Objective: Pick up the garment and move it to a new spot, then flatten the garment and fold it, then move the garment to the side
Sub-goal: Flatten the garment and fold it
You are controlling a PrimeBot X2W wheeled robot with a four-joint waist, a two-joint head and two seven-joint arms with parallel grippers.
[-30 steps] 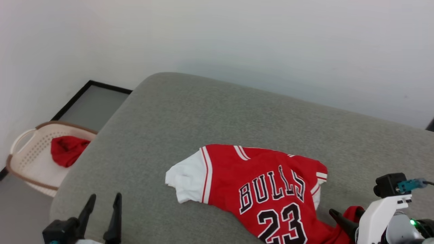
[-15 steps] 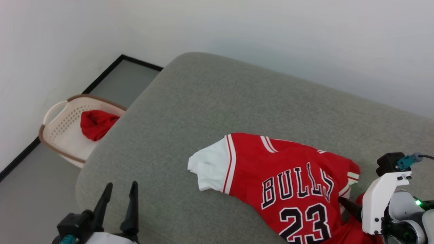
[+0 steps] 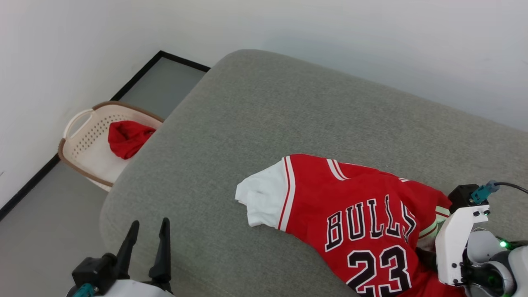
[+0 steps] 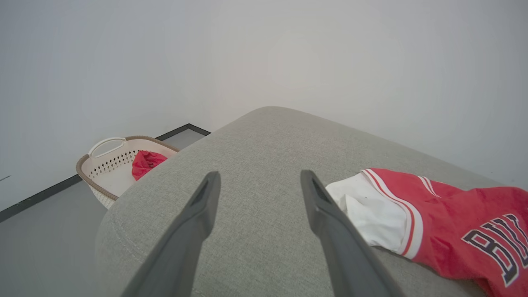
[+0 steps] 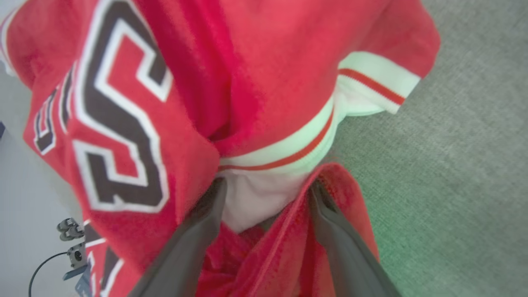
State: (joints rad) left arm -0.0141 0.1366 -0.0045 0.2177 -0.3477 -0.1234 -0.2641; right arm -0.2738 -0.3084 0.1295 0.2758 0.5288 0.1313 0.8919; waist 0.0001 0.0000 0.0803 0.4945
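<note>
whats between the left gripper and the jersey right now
Just bare grey cushion. In the head view and the left wrist view, nothing lies between the open left gripper and the jersey.

We see a broad grey fabric cushion (image 3: pixel 255 123) set against a white wall (image 3: pixel 288 24). To its left, on the grey floor (image 3: pixel 41 231), a cream perforated basket (image 3: pixel 84 142) with a brown rim sits against the cushion's edge, and a plain red cloth (image 3: pixel 128 138) is bunched inside it. A black baseboard (image 3: pixel 136 76) lines the wall.

bright even light, soft shadows; right wrist view blurred
</note>
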